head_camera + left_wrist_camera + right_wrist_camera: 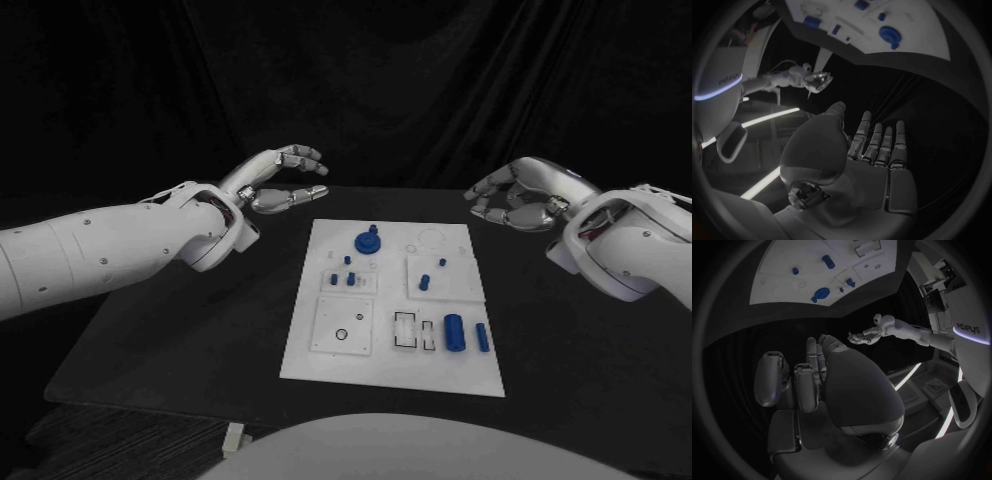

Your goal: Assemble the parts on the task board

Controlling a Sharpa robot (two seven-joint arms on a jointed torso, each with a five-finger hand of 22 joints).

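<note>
Task board lies flat at the centre of the black table, its near edge close to the table's near edge, with bare table showing along its 9 o'clock side and a narrower strip at 3 o'clock. Nearest row on the board: a square outline with a small ring, two narrow rectangular slots, then a blue cylinder lying on its side and a thinner blue bar just beside it toward 3 o'clock. Middle row: small blue pegs on the 9 o'clock half and another small blue piece on the 3 o'clock half; their exact shapes are too small to make out. Toward 12 o'clock sits a round blue gear-like part, with a faint circular outline beside it. Beyond the board's far corners, both hands hover apart from it. Left hand at about 11 o'clock has its fingers loosely curled and holds nothing; its wrist view shows the palm bare, the fingers fairly straight. Right hand at about 1 o'clock has its fingers curled inward, grasping nothing. The table's far edge merges into a dark curtain behind.
</note>
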